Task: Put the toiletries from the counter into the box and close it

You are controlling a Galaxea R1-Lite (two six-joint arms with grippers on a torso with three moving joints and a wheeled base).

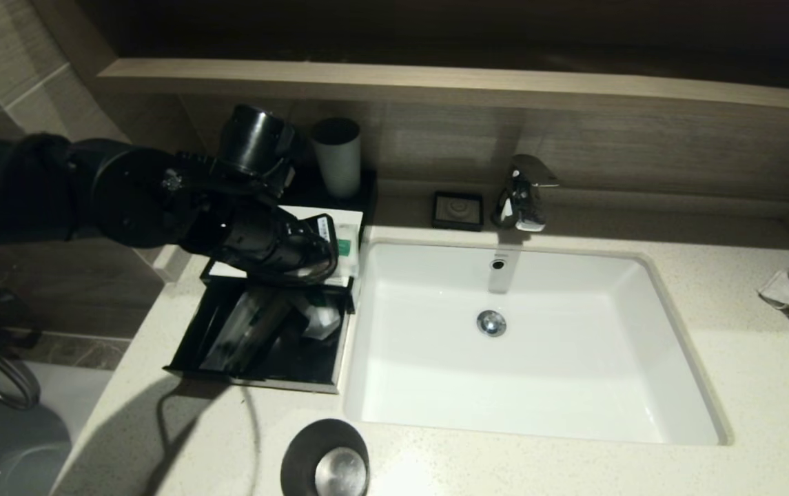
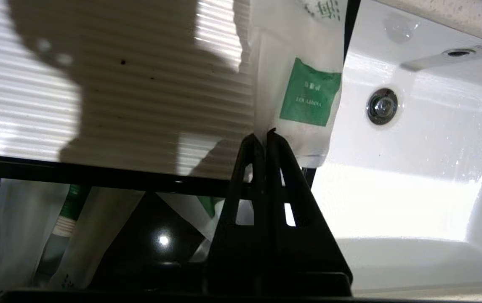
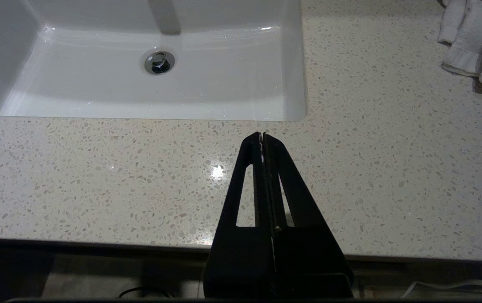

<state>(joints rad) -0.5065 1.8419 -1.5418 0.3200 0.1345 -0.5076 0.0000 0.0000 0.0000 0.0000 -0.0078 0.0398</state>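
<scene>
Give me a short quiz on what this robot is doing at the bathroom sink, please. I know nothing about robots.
1. True or false: the drawer of the box stands open.
2. What does the left gripper pinch?
A. a towel
B. a sachet
C. a cup
3. Fill in: the right gripper hangs shut over the bare ____.

Key:
1. True; sachets already lie inside it.
2. B, the green-labelled sachet on the box's white top.
3. The counter, in front of the sink.

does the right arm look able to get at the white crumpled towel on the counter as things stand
Probably yes: the right gripper, shut and empty, hangs over bare cream speckled counter, and nothing lies between it and the white crumpled towel.
</scene>
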